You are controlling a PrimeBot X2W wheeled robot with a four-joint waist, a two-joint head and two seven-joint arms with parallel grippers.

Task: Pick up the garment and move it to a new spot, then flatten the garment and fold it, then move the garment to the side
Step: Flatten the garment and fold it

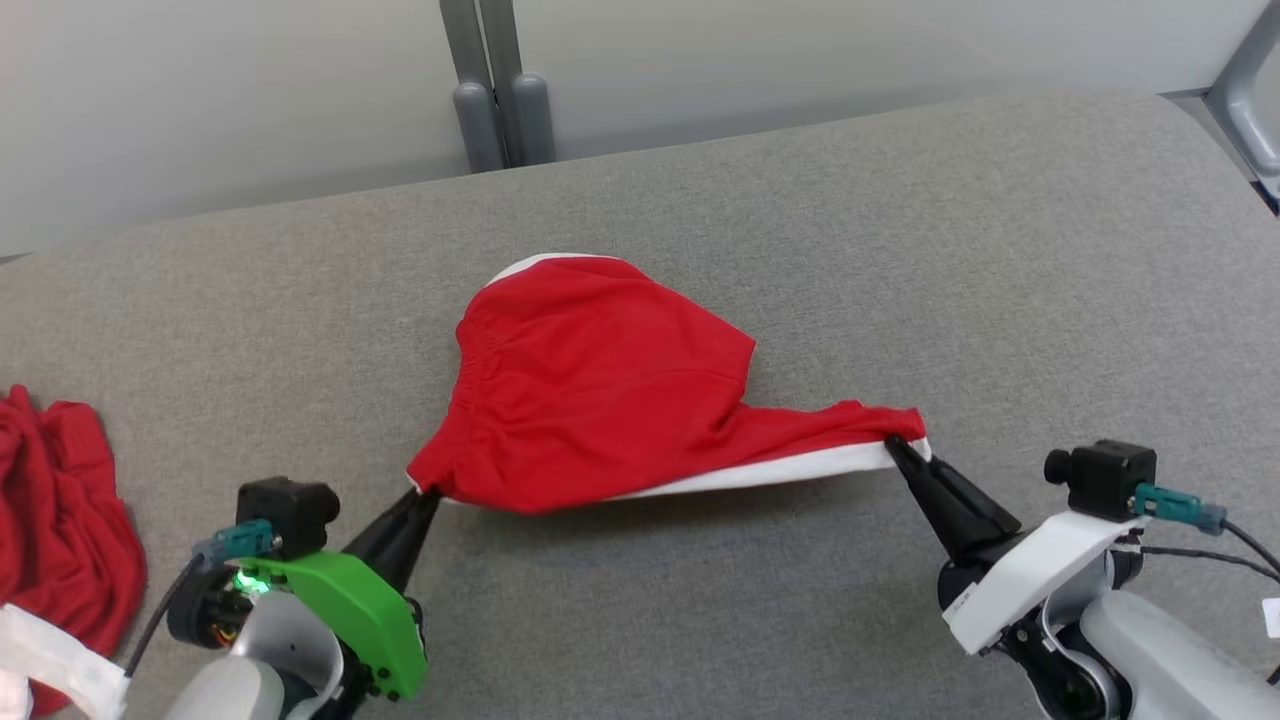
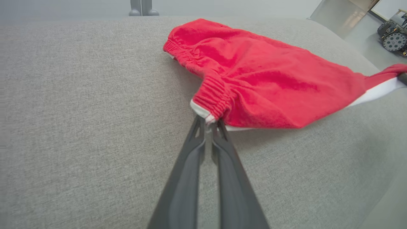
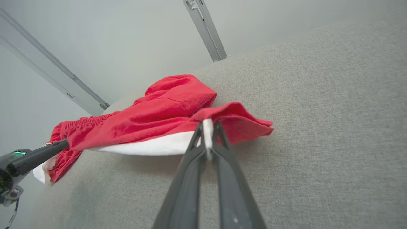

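We see our R gripper (image 3: 208,126) pinched tight on the red & white garment (image 3: 159,114), L gripper (image 3: 63,145) nipping its other end, grey top (image 3: 318,127) under it all.

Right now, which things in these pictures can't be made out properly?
Head view: red cloth at the left edge, cut off by the frame.
Left wrist view: wheeled machine in the top right corner, small and cut off.
All views: the underside of the shorts, hidden by their own top layer.
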